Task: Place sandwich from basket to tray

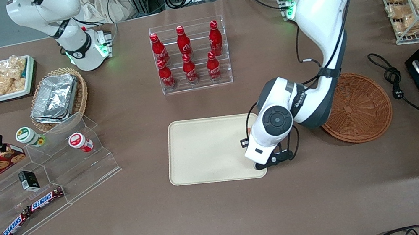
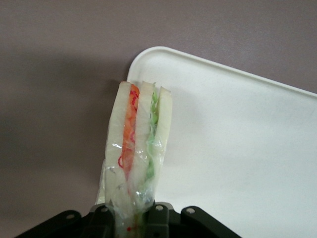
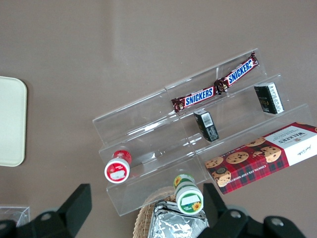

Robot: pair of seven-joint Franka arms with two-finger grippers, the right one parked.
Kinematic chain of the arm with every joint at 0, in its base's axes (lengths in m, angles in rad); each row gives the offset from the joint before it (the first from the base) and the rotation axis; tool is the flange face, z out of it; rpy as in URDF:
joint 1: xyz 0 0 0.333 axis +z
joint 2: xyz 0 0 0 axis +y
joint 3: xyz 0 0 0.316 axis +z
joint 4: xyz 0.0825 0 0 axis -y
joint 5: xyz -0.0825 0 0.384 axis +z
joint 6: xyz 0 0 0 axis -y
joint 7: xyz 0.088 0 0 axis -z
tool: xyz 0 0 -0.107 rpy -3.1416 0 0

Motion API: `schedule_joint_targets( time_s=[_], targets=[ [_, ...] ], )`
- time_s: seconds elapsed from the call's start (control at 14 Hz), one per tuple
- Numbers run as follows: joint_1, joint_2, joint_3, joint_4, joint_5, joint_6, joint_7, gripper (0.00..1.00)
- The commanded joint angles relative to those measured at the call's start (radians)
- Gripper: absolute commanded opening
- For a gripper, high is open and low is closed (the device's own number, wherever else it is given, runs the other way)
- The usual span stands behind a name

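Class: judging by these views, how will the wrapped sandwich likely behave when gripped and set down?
The sandwich in the claw looks soft: its bread would probably squash. Its glossy film may be slippery. Released on its thin edge above the tray, it will likely tip flat.

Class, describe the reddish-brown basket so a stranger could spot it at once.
Start at the cream tray, over whose edge the gripper holds the sandwich. The basket lies beside it, toward the working arm's end. It is round, reddish-brown and empty, unlike the tan basket holding foil containers.
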Motion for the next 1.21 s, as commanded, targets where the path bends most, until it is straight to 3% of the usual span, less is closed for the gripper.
schedule_joint_targets(
  time_s=[0.0, 0.36, 0.5, 0.57, 0.64, 1.0, 1.14],
  targets=[
    [-0.011, 0.032, 0.009, 0.036, 0.014, 0.016, -0.013, 0.00],
    [-0.066, 0.060, 0.012, 0.034, 0.017, 0.062, -0.015, 0.03],
    [-0.065, 0.060, 0.012, 0.034, 0.014, 0.066, -0.016, 0.32],
    [-0.063, 0.055, 0.014, 0.034, 0.020, 0.067, -0.006, 0.95],
    [-0.059, 0.048, 0.015, 0.034, 0.020, 0.066, -0.002, 1.00],
    [-0.021, -0.062, 0.017, 0.033, 0.016, -0.015, -0.013, 1.00],
    [0.041, -0.144, 0.017, 0.033, 0.013, -0.103, -0.001, 1.00]
  ],
)
